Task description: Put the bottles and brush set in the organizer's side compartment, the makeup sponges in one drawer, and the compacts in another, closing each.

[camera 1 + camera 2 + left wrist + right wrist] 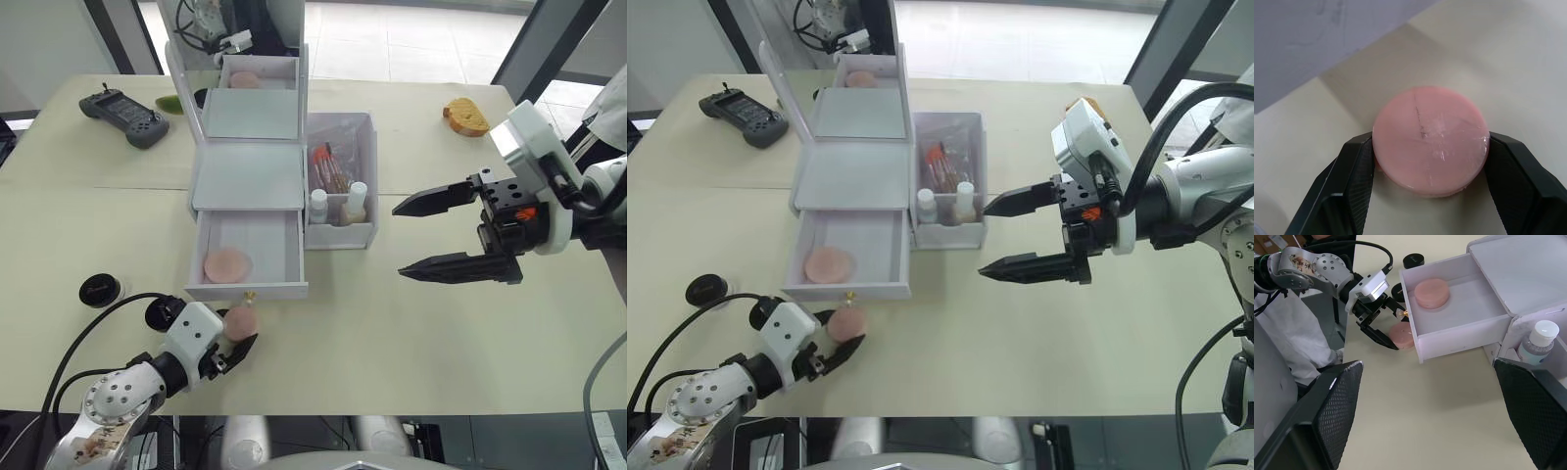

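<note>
While the left gripper (238, 340) clamps one pink makeup sponge (1430, 139) between its two black fingers (1352, 181) on the table (392, 323), just in front of the open lower drawer (250, 257) and beside its gold knob (1402, 313), the right gripper (416, 238) hangs over the table to the right of the organizer (862, 186) with its jaws spread wide and nothing between them. A second sponge (227, 264) lies inside the pulled-out drawer, near its front left corner. Both bottles (338, 208) stand at the front of the side compartment (367, 137), with the brush set (331, 166) upright behind them. Two black compacts (100, 288) sit on the table to the left of the drawer, near the left arm's cable. A black handheld controller (125, 116) rests at the far left.
</note>
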Robot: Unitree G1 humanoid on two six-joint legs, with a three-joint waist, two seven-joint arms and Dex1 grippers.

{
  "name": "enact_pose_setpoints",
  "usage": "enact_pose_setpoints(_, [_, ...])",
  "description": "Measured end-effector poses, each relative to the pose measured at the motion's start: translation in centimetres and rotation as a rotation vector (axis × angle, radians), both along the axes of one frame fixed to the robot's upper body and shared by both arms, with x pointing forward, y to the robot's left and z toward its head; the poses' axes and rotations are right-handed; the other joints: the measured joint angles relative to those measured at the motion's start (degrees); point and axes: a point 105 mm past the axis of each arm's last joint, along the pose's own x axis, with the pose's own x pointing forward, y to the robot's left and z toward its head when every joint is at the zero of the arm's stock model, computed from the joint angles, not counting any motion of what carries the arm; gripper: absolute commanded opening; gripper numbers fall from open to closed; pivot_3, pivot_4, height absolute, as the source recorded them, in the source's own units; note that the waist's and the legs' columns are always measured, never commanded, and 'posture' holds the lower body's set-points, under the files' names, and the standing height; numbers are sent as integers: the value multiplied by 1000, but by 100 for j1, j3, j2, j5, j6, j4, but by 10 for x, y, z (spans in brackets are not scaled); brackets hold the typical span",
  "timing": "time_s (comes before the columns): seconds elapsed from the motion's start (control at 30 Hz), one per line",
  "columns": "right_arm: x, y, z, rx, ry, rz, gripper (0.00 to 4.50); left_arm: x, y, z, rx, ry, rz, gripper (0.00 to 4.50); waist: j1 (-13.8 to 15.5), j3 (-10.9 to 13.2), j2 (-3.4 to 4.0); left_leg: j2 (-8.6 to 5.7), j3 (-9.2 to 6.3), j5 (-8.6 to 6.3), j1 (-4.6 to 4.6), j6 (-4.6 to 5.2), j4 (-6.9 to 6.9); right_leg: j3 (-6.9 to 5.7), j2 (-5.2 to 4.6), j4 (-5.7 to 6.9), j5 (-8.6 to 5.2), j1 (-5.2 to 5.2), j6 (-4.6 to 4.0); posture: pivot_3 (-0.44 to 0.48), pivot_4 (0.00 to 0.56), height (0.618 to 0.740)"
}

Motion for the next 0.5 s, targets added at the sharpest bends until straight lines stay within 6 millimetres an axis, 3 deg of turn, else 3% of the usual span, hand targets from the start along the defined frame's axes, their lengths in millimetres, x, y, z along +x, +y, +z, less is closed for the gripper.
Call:
enact_pose_setpoints(0.13, [0, -1, 1, 12, 0, 25, 4500, -28, 17, 9, -21, 36, -125, 2976, -15, 2, 5, 0, 1, -1, -4, 2, -3, -3, -2, -10, 0, -3, -1, 0, 150, 705])
enact_pose_setpoints(0.27, [5, -1, -3, 5, -4, 43, 4500, -41, 65, 36, 28, 53, -176, 2976, 14, 3, 4, 0, 1, -1, -3, 1, 0, -5, -4, -18, 2, -3, -4, 0, 150, 705])
enact_pose_setpoints(0.33, [9, -2, -2, 2, -18, 45, 4500, -40, 94, 60, 44, 55, -150, 2976, 28, 5, 6, 0, 3, -1, -4, 1, 1, -5, -7, -25, 2, -4, -4, 0, 150, 705])
enact_pose_setpoints(0.4, [12, -1, 0, 0, -39, 50, 4500, -34, 111, 86, 49, 39, -139, 2976, 41, 7, 9, 0, 2, -2, -4, 0, 0, -7, -7, -33, 2, -20, -5, 0, 150, 705])
enact_pose_setpoints(0.5, [13, 2, -2, 7, -42, 63, 4500, -13, 114, 122, 10, -14, -155, 2976, 63, 8, 8, 0, 1, -2, -6, -1, -2, -10, -6, -33, 2, -21, -5, 0, 150, 705])
